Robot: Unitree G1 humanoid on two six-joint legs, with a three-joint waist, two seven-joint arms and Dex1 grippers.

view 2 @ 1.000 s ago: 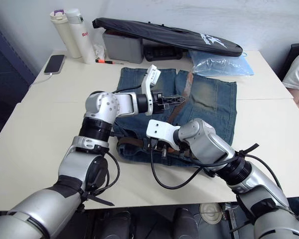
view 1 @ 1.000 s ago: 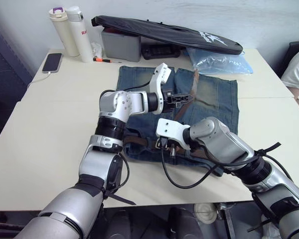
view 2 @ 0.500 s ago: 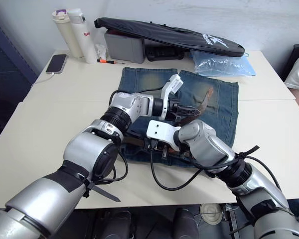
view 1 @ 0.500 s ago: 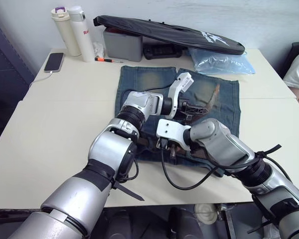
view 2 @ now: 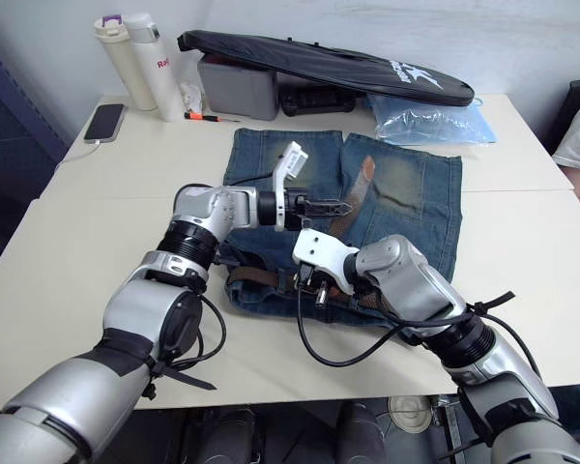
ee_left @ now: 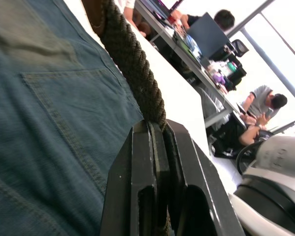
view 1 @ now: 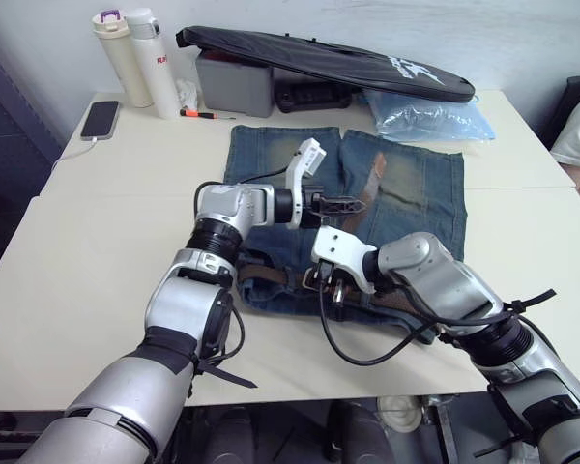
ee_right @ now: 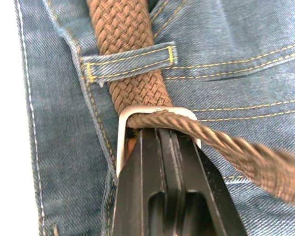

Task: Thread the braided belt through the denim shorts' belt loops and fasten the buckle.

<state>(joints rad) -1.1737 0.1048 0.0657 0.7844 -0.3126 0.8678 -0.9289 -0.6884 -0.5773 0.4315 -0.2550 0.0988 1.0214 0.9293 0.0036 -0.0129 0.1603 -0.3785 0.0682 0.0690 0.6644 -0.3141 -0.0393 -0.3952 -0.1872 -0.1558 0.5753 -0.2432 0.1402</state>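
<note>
The denim shorts point(view 1: 416, 188) lie flat mid-table, waistband toward me. The braided belt point(ee_right: 119, 29) runs along the waistband under a belt loop point(ee_right: 130, 61) and into the silver buckle point(ee_right: 121, 140). My right gripper point(view 1: 333, 292) sits low on the waistband, shut on the buckle, with the belt's strand crossing just over its fingertips point(ee_right: 162, 135). My left gripper point(view 1: 352, 203) hovers above the shorts' middle and is shut on the belt's free end point(ee_left: 133, 73). That brown tail point(view 1: 374, 177) sticks up past the left gripper's fingers over the right leg.
Along the table's back edge are a long black bag point(view 1: 319, 56), a grey box point(view 1: 234, 85), two bottles point(view 1: 135, 53), a phone point(view 1: 100, 119), a marker point(view 1: 195, 113) and a clear plastic bag point(view 1: 427, 118). People sit at desks point(ee_left: 221, 29) beyond the table.
My left gripper carried the belt's free end out to the right half a second ago and has swung back left. The right gripper has stayed on the buckle.
</note>
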